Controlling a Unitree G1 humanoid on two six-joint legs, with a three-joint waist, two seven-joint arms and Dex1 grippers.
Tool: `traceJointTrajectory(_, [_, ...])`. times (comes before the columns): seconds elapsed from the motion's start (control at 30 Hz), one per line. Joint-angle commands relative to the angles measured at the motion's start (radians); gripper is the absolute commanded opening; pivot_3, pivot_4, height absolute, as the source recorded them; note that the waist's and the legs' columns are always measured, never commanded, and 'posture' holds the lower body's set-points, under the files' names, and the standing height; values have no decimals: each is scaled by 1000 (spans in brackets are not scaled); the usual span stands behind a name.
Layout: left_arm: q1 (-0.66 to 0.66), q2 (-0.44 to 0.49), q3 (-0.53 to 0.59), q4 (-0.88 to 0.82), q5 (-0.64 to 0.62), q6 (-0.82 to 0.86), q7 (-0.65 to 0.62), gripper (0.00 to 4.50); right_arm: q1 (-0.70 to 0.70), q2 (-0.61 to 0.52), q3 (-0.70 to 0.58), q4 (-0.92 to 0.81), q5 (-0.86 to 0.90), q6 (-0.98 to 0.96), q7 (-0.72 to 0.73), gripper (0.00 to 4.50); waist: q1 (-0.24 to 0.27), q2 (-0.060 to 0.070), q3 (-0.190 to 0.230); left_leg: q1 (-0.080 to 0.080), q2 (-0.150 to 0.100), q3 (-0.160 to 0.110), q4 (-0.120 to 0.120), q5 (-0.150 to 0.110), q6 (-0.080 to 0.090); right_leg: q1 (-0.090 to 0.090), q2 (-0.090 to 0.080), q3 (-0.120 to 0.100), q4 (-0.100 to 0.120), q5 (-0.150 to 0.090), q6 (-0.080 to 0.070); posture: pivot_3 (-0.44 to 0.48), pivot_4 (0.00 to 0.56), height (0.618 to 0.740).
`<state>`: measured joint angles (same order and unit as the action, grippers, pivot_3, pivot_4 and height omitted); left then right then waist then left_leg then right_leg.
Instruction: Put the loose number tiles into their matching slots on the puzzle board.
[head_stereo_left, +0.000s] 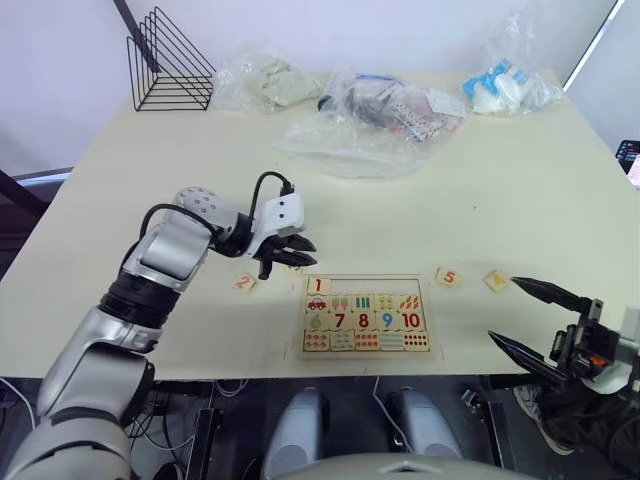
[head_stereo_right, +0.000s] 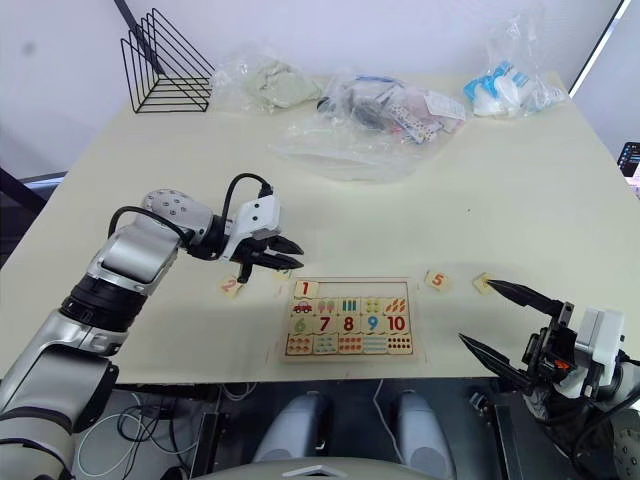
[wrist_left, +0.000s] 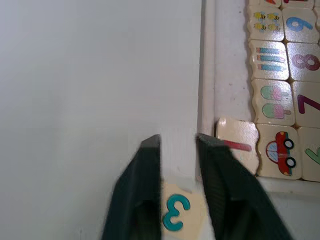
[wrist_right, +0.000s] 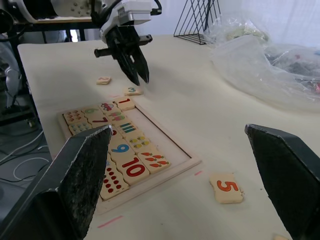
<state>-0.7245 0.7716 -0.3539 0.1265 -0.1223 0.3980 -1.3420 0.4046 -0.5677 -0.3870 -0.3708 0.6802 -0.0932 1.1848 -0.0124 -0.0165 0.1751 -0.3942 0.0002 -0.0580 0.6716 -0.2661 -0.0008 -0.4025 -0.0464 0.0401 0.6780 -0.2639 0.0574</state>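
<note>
The puzzle board lies near the table's front edge. The 1 tile sits in its top row at the left end; the other slots of that row are bare. My left gripper hovers just off the board's far left corner, narrowly open, its fingers straddling the 3 tile, which lies flat on the table. The 2 tile lies left of the board. To the right lie the 5 tile and another tile whose face I cannot read. My right gripper stands wide open at the front right, empty.
Clear plastic bags lie across the far middle of the table, with more at the far left and far right. A black wire rack stands at the far left corner. The front table edge runs just below the board.
</note>
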Motion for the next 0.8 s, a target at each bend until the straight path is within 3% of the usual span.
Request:
traceJointTrajectory(0.03, [-4,-22,30,64,-16,-134,-46,183,51,14,-39,0,6,-49,28,4500,0,0,0,0,0,0,0,0,0,0,0,0,0,0,0,0,150,740])
traceJointTrajectory(0.33, [-17,-48,10,189,29,-305,-107,183,83,-4,-79,79,22,-97,105,4500,-1,0,0,0,0,1,0,0,0,0,0,0,0,0,0,0,150,740])
traceJointTrajectory(0.8, [15,-42,20,179,37,-328,-153,183,42,-49,-75,119,25,-89,166,4500,-1,0,0,0,0,0,0,0,0,0,0,0,0,0,0,0,150,740])
